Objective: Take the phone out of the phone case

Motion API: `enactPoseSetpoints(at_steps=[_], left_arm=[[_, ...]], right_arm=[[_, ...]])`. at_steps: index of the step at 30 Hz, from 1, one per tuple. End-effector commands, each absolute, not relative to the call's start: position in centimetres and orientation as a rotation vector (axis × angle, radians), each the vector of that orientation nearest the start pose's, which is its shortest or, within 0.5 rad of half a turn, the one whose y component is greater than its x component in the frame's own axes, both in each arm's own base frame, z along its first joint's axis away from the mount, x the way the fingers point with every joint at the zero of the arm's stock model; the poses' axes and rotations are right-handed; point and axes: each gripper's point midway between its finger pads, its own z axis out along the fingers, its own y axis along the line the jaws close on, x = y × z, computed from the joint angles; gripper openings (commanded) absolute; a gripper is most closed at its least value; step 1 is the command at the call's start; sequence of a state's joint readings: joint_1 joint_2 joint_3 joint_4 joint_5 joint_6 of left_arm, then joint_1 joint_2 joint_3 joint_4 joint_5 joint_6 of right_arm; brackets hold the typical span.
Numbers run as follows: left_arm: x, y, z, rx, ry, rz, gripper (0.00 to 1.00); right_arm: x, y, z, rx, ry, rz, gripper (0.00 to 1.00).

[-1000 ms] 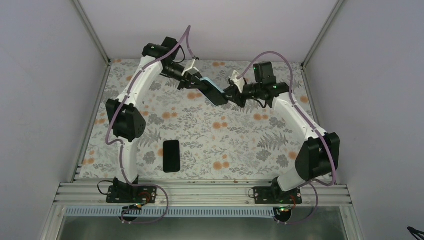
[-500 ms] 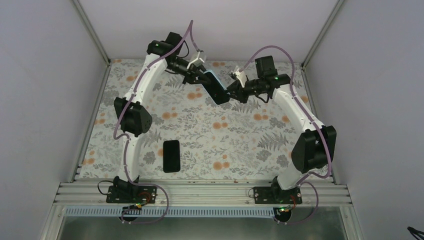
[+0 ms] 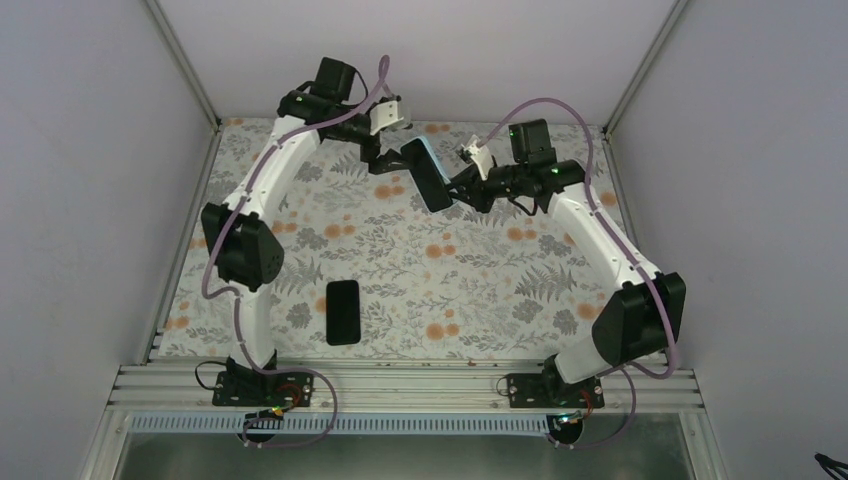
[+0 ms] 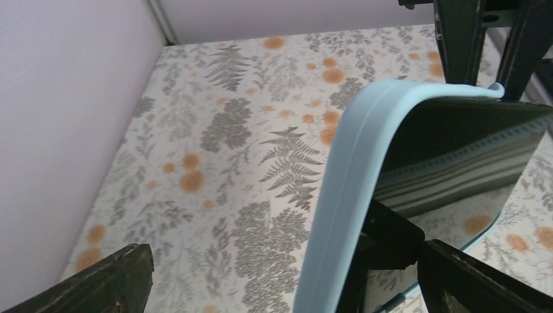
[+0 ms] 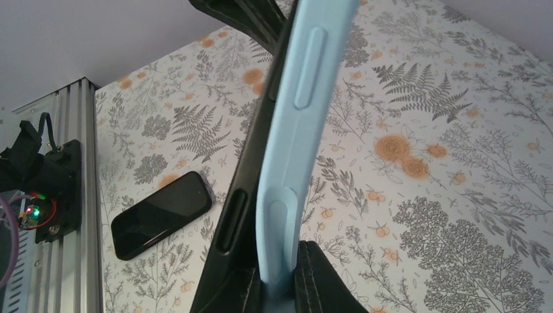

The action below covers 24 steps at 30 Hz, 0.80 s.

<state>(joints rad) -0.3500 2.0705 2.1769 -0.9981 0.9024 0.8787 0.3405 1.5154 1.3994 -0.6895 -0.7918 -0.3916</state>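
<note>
The phone (image 3: 428, 182) is black and sits in the light blue phone case (image 3: 424, 152), held in the air over the far middle of the table. My right gripper (image 3: 453, 190) is shut on the lower end. In the right wrist view its pads pinch the phone case (image 5: 297, 163), and the phone's black side edge (image 5: 244, 195) stands off to the left of the blue wall. My left gripper (image 3: 388, 156) is wide open at the upper end. In the left wrist view the phone case's edge (image 4: 345, 195) and the phone's dark screen (image 4: 456, 150) stand between its spread fingers (image 4: 98, 280), apart from both.
A second all-black phone (image 3: 342, 312) lies flat on the floral table cover (image 3: 470, 290) near the front, also seen as the black phone (image 5: 160, 215) in the right wrist view. Grey enclosure walls (image 3: 90, 200) and a metal rail (image 3: 400, 385) border the table.
My left gripper has opened and let go of the upper end, drawing back a little toward the far side. The right gripper still holds the cased phone, which now stands steeper.
</note>
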Motion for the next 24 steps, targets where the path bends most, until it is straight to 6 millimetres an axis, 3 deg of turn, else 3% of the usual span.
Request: enactPoseSetpoints(at_steps=[1,5,8,17,24], left_arm=[[43.4,-28.7,32.2,1.499,1.468,-0.608,1.0],[42.3,-27.7,34.0,1.448,1.469,-0.544,1.0],[41.8,-27.0,34.3,1.4,1.469,-0.466,1.0],[41.9,-24.5,36.6,1.23,1.529,-0.261,1.0],[39.7,-28.5,33.6,1.217,1.497,-0.227,1.0]], right_arm=[[31.6,26.2,29.6,-1.179,1.786,0.952,0.03],[34.4,25.3,27.9,-1.078,1.875,0.941,0.03],[36.4,24.5,27.8,-0.996,1.89,0.938,0.03],[38.7,23.1,27.3,-0.871,1.939,0.919,0.03],[42.7,20.5,27.3,-0.648,2.015,0.863,0.03]])
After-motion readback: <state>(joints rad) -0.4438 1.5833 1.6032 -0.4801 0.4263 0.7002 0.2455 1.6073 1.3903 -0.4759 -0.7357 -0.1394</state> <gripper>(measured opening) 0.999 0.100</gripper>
